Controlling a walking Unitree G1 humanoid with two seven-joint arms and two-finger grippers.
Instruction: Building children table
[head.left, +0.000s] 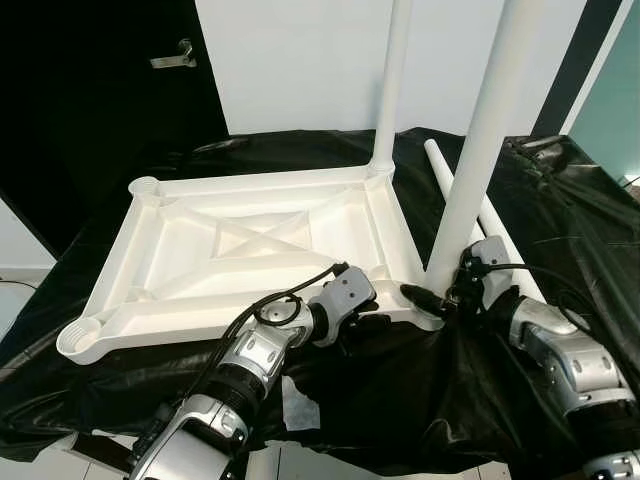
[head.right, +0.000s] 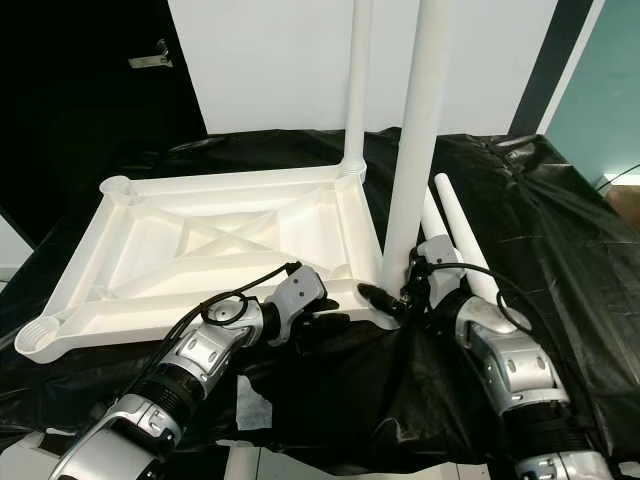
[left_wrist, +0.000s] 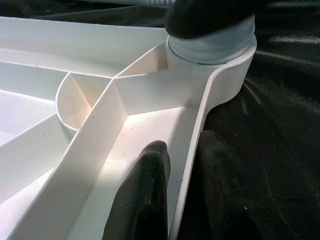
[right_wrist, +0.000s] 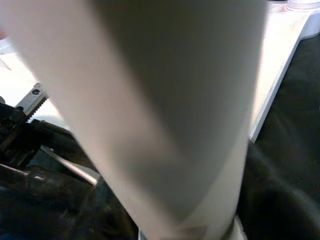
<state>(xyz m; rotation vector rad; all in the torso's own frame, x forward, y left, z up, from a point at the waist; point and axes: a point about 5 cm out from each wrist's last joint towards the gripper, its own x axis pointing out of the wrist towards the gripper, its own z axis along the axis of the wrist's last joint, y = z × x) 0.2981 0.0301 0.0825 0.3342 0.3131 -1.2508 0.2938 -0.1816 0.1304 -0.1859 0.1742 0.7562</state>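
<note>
Your left gripper (head.left: 368, 322) sat lowest in the head views, at the near edge of the upturned white tabletop (head.left: 250, 255). Its two fingers (left_wrist: 145, 200) were pinched on the tabletop's rim, one inside the wall and one outside against the black sheet (head.left: 400, 390), as your left wrist view showed.

Just to the right of it, your right gripper (head.left: 440, 297) was at the near right corner of the tabletop, at the foot of an upright white leg (head.left: 480, 150) seated in the corner socket. One dark finger reached to the leg's base, and the right wrist view had the leg (right_wrist: 165, 110) pressed close across the lens, blurred. You could not tell from these pictures whether those fingers were clamped on the leg or merely beside it.

Past your right gripper, two loose legs (head.left: 450, 175) lay on the sheet, running away from you, close together.

Farther off from your left gripper, a second leg (head.left: 392, 80) stood upright in the far right corner socket. The two left corner sockets (head.left: 143, 186) stood bare, ribs crossing between them.

Beyond the table was a white wall (head.left: 300, 60), with a dark door and handle (head.left: 175, 55) to the left.
</note>
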